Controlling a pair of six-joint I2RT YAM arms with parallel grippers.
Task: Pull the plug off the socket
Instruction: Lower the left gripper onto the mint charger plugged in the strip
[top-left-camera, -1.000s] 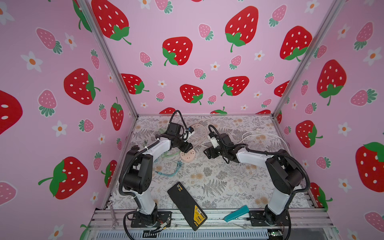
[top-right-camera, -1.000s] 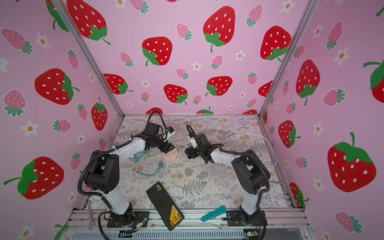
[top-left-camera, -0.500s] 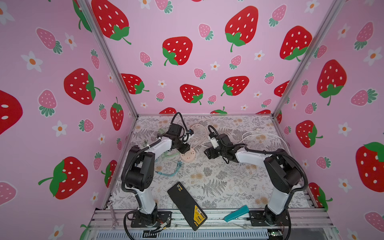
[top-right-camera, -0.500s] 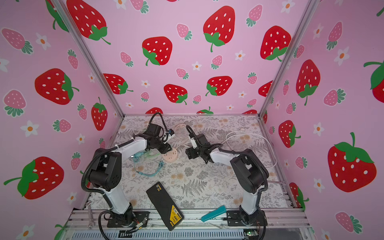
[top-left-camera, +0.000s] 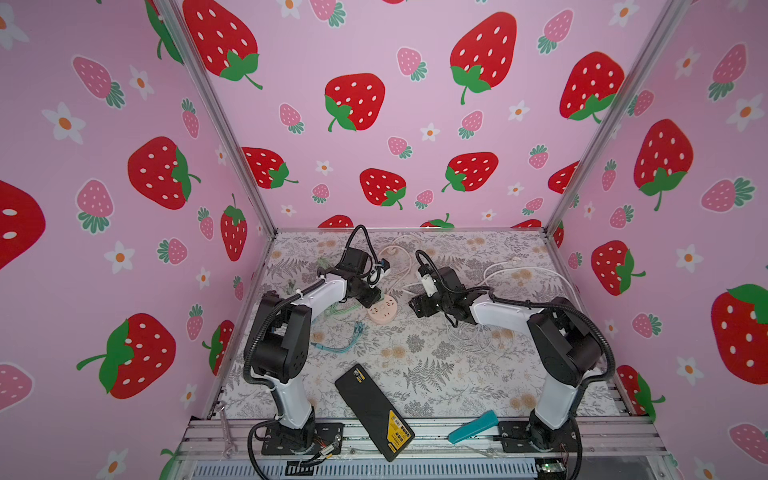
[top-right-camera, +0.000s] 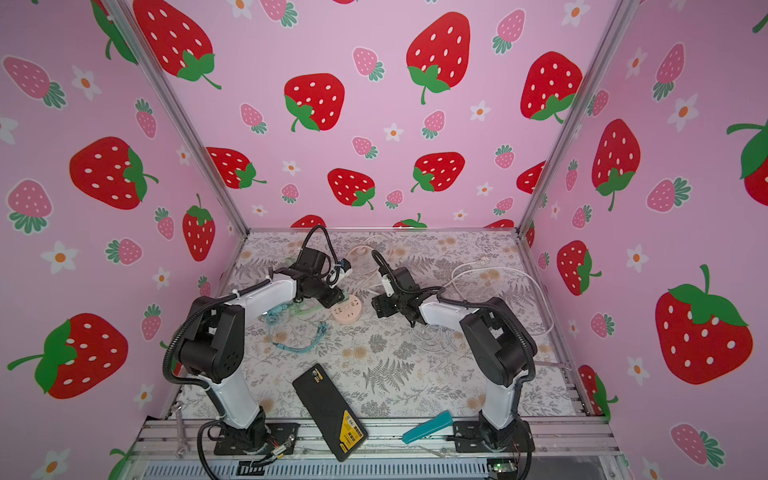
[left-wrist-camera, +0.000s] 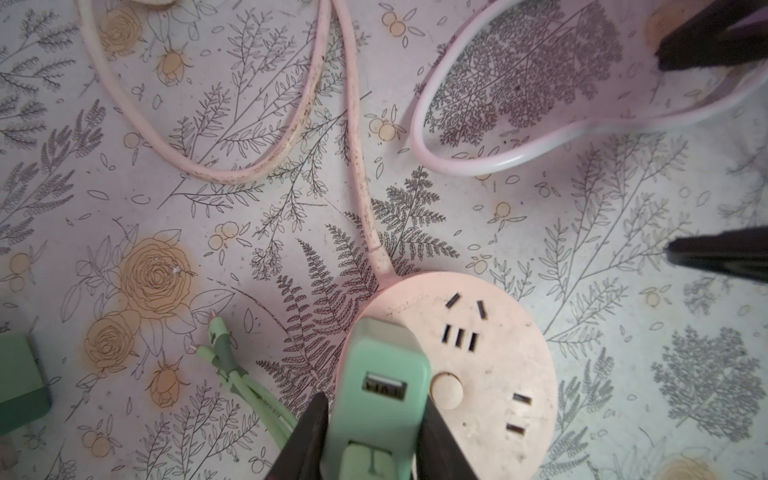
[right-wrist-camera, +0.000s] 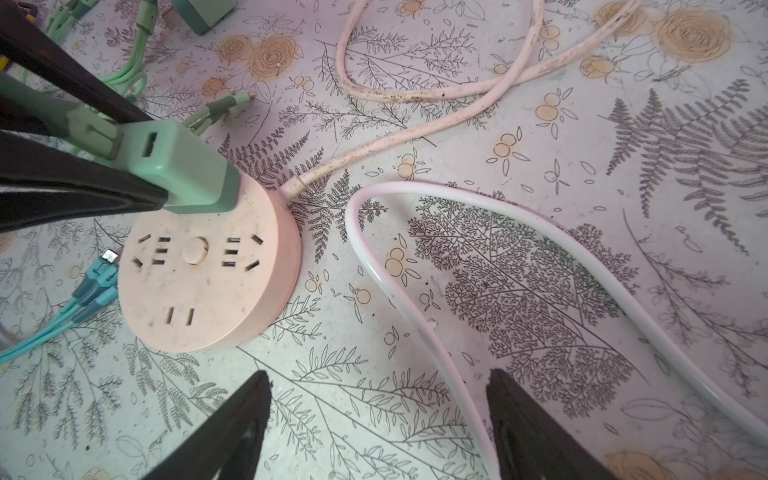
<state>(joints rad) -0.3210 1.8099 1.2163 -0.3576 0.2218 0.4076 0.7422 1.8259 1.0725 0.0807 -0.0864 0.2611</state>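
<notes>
In a top view the left gripper (top-left-camera: 370, 296) sits at the centre of the frame, low over the upper-left edge of the round pale-pink plastic socket hub (top-left-camera: 381, 312). The arm has barely shifted over the last second, so the change lies in the jaws, not the reach. The right gripper (top-left-camera: 417, 306) hovers just right of the hub, apart from it.

The left wrist view shows that change. The black fingers (left-wrist-camera: 312, 430), wider apart a second ago, now press on both flanks of the mint-green boxy plug adapter (left-wrist-camera: 384, 374), so this claw is clamped on the plug. The plug is still seated, its base flush on the hub's pink face beside the round button.

The right wrist view gives the same grip from the side. The plug stands on the part of the hub nearest the speckled pink cord (right-wrist-camera: 361, 153). The right claw's own fingers stand spread and hold nothing, with a loop of white cable (right-wrist-camera: 415, 185) lying beneath them.

The grasp looks made and the pull comes next. Nothing pins the hub, so it may well lift with the plug
</notes>
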